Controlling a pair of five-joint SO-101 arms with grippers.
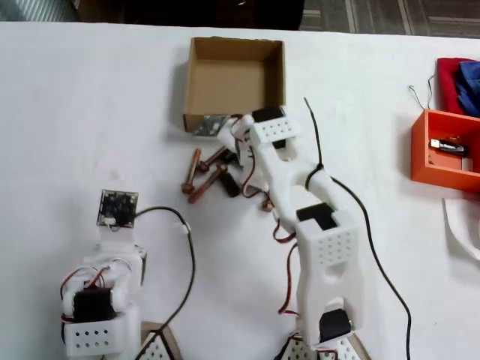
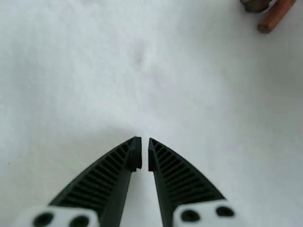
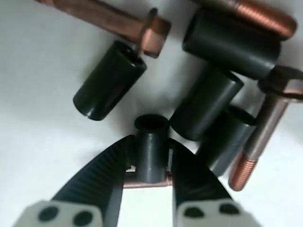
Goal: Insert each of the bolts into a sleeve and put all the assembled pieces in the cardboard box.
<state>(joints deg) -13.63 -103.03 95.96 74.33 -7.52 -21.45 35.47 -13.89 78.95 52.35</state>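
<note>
Nearest, at the near left of the surface [image 1: 90,112]: left pincer [image 2: 142,146], jaws drawn almost together with only a slit between, gripping nothing, hovering over bare white well apart from the heap of parts. Beyond its tips, just a bolt end [image 2: 273,16] and, beside it, a bolt's head.

Farther in, toward the middle: right pincer [image 3: 151,144] down among the parts, clamped on an upright black sleeve [image 3: 151,156], bore facing up and dark. Across the foot of that sleeve, between the jaws, a copper strip [image 3: 144,181]. Possibly part of a bolt, impossible to say.

Around that grip, loose pieces:
- a lying sleeve [image 3: 110,80], touching the head of a hex-headed bolt [image 3: 109,21]
- a third sleeve [image 3: 206,101] and a fourth sleeve [image 3: 227,137], pressed side by side
- a threaded bolt [image 3: 262,127], just beside the fourth sleeve
- a fat sleeve [image 3: 230,42], with a copper thread [image 3: 265,16] right behind it; through it or merely alongside, cannot tell

From above, two more loose bolts [image 1: 202,176] on the left of the heap.

Farthest: cardboard box [image 1: 196,75], just beyond the heap, open at the top, no assembled piece to be seen inside.

Judged from all this, barely begun. At most one pairing in hand, and even that uncertain. Left to do: seating a bolt in every sleeve, then carrying each finished piece the short way over the near wall into the box.
</note>
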